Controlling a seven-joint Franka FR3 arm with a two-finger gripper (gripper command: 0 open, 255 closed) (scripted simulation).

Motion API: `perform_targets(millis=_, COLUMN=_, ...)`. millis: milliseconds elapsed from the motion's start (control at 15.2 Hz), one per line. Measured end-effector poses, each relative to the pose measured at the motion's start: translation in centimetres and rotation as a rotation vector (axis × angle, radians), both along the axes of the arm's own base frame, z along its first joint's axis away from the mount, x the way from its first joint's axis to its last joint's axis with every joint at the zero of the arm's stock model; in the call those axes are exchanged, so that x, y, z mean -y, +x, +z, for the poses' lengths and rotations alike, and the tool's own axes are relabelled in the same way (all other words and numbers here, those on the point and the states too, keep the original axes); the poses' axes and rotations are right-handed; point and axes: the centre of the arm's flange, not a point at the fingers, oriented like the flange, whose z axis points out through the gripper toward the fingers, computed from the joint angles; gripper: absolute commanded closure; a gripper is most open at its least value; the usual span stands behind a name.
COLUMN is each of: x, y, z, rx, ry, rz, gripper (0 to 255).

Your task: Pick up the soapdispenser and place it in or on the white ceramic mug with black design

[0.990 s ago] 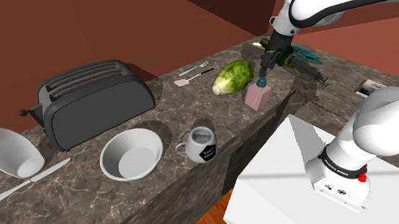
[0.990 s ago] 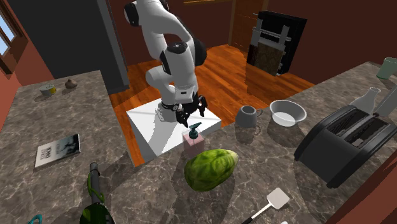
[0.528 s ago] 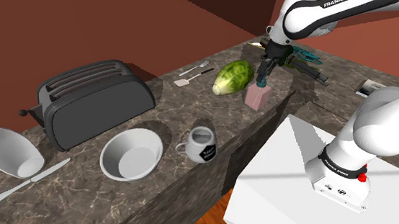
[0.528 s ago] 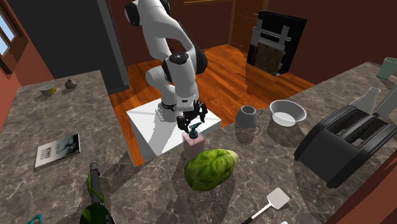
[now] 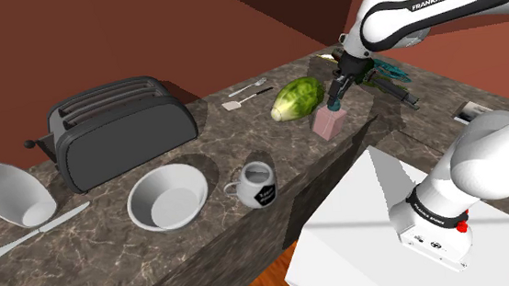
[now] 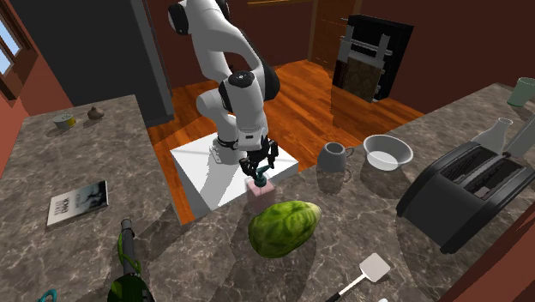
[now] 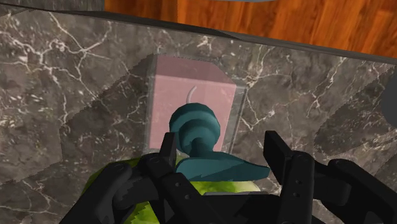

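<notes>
The soap dispenser (image 5: 328,124) is a pink block with a teal pump, standing on the marble counter (image 5: 205,251) next to a green melon. My gripper (image 5: 336,101) comes straight down on its top. In the wrist view the two fingers of the gripper (image 7: 219,156) clasp the teal pump head, with the pink body of the soap dispenser (image 7: 191,95) below them. From the second exterior view the gripper (image 6: 260,171) sits on top of the soap dispenser (image 6: 260,197). The white mug with a black design (image 5: 260,185) stands upright near the counter's front edge, well apart towards the shoulder view's left; the mug (image 6: 333,159) looks grey across the counter.
The green melon (image 5: 297,98) lies close behind the dispenser. A white bowl (image 5: 167,197) sits beside the mug, with a dark toaster (image 5: 118,129) behind it. A spatula (image 5: 245,94), a white bottle (image 5: 7,192) and a knife (image 5: 38,231) also lie on the counter. The white stand (image 5: 405,219) is at the lower right.
The hand came down a little onto the pump, and the fingers closed in on it. The dispenser, the mug and everything else stayed put.
</notes>
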Motion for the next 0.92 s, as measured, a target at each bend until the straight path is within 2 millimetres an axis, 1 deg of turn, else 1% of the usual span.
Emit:
perform_targets(millis=594, x=0.0, y=0.0, z=0.0, rx=0.0, ry=0.0, rz=0.0, gripper=255)
perform_targets(millis=924, x=0.0, y=0.0, z=2.0, rx=0.0, ry=0.0, rz=0.0, gripper=255)
